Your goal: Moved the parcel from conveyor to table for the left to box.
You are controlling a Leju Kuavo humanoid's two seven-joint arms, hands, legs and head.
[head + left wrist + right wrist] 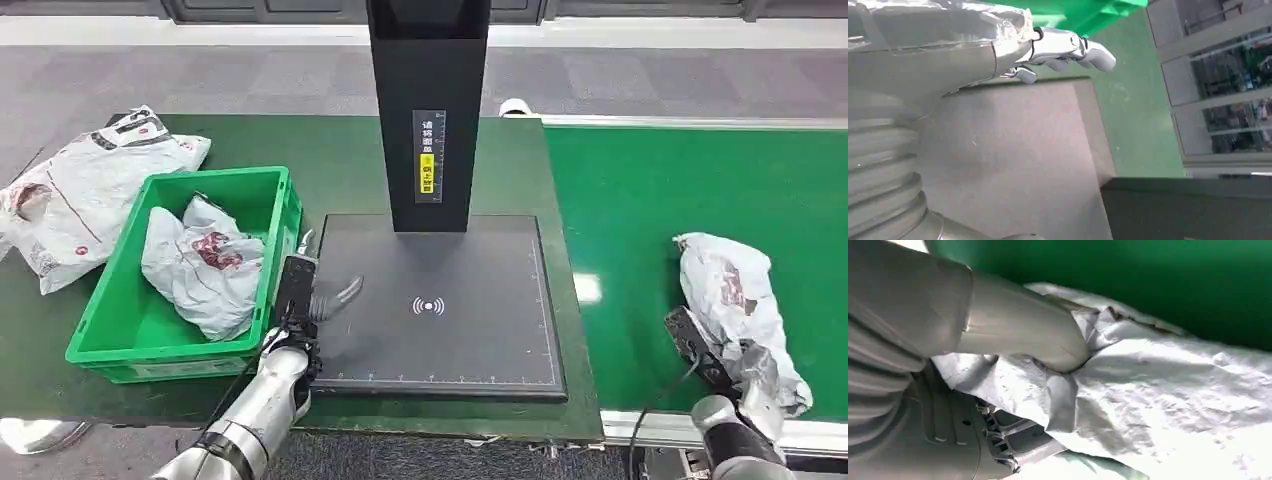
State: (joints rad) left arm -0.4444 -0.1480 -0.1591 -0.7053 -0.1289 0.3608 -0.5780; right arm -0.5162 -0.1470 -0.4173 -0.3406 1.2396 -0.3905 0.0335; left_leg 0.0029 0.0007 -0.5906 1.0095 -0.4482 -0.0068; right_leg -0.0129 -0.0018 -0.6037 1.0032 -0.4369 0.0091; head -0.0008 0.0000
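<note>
A crumpled white parcel (735, 300) with reddish print lies on the green conveyor (680, 180) at the right. My right hand (722, 400) grips its near end. In the right wrist view the thumb (1023, 330) presses into the parcel (1173, 390) and the darker fingers curl under it. My left hand (322, 303) hovers over the left edge of the black scanner plate (470, 320), beside the green box (110, 330). Its fingers (1063, 47) are stretched out and hold nothing.
The green box holds another white parcel (205, 265). A third parcel (90, 190) lies on the dark green table left of the box. A tall black scanner column (428, 110) rises from the back of the plate, between box and conveyor.
</note>
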